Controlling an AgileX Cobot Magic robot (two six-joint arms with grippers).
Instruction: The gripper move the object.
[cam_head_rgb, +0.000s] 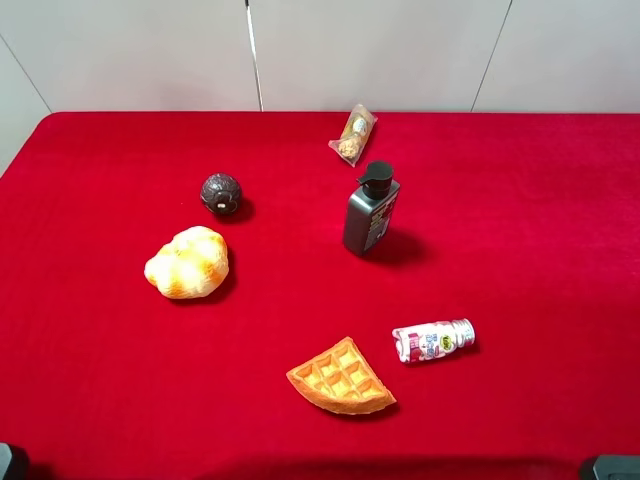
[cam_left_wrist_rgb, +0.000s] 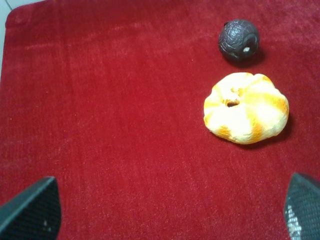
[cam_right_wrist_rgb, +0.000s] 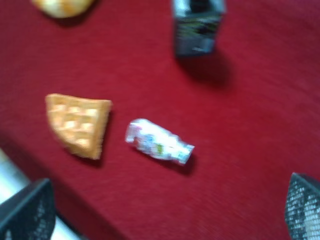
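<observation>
The object is a small dark rough ball with a pale spot, lying on the red cloth at the left rear, just behind the bread roll. In the left wrist view the object lies beyond the roll, far from my left gripper. The left gripper is open and empty, with only its two fingertips in view. My right gripper is also open and empty, over the front right of the cloth. In the exterior view only dark corners of the arms show at the bottom edge.
An upright dark grey pump bottle stands at the centre. A waffle piece and a small lying drink bottle are at the front. A wrapped snack lies at the back. The table edge shows in the right wrist view.
</observation>
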